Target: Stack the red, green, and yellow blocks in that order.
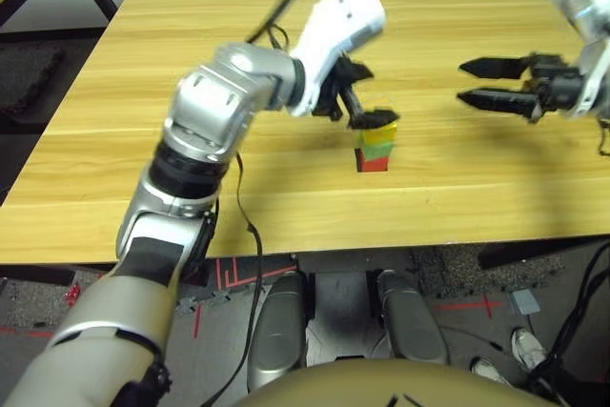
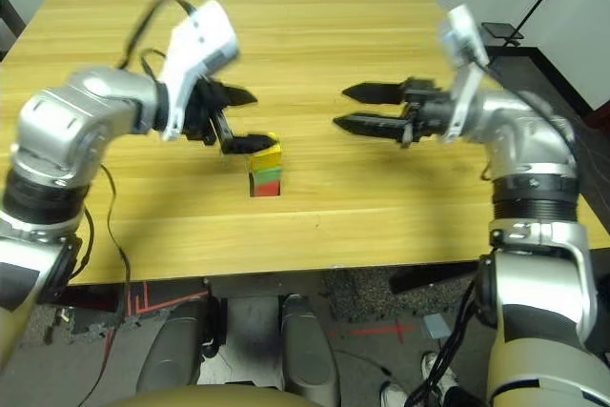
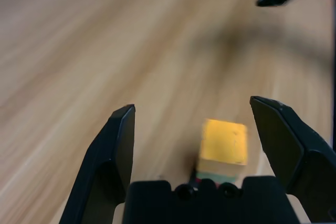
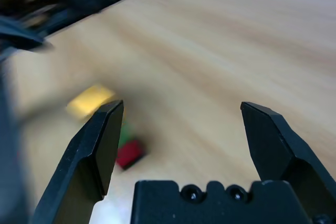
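In the left eye view, your stack stands near the worktop's (image 1: 286, 221) front edge: red block (image 1: 374, 165) lowest, green block (image 1: 377, 151), then yellow block (image 1: 379, 134) on top. In the right eye view, your right tool (image 2: 386, 110) is open, well apart. In the left wrist view, your left tool (image 3: 192, 103) is open too; I'd lift it straight up, then back, lest a finger nudge the yellow block.

Wood-grain table (image 1: 286, 216); grey floor (image 1: 38, 302), red tape (image 1: 462, 306).
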Action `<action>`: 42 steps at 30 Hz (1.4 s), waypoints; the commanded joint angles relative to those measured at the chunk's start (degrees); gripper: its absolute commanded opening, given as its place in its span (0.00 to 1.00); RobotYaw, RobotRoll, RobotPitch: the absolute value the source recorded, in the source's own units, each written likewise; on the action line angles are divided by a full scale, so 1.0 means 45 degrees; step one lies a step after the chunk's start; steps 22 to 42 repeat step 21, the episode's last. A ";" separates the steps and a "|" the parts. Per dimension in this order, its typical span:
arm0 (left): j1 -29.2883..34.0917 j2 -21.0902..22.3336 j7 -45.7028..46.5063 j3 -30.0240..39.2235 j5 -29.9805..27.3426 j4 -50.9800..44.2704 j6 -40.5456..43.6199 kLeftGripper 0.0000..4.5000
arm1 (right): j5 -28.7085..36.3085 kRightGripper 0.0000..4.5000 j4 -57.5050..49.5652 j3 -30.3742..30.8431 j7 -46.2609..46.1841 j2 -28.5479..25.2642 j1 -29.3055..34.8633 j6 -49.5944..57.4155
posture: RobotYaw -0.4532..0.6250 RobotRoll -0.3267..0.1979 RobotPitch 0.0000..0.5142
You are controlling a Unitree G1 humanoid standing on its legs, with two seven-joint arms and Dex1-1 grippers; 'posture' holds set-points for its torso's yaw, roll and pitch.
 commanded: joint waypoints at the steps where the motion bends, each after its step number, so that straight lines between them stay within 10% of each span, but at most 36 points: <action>1: 0.1790 -0.0379 0.2647 0.2455 0.1057 0.0051 -0.1534 0.99 | -0.0474 1.00 0.2319 -0.1197 -0.2539 0.0385 0.0394 -0.2516 | 0.62 0.41 0.23; 11: 0.6206 -0.1362 0.5666 0.2702 0.2869 0.2697 -1.0808 0.99 | -0.1394 1.00 0.6728 -0.1929 -0.5325 0.0823 0.0183 -0.7845 | 0.57 0.38 0.29; 21: 0.6404 -0.0960 0.6332 0.2518 0.3111 0.6567 -1.5923 0.99 | -0.1917 1.00 0.7691 -0.1983 -0.5867 0.0088 0.0310 -0.9037 | 0.57 0.32 0.27; 42: 0.6404 -0.0960 0.6332 0.2518 0.3111 0.6567 -1.5923 0.99 | -0.1917 1.00 0.7691 -0.1983 -0.5867 0.0088 0.0310 -0.9037 | 0.57 0.32 0.27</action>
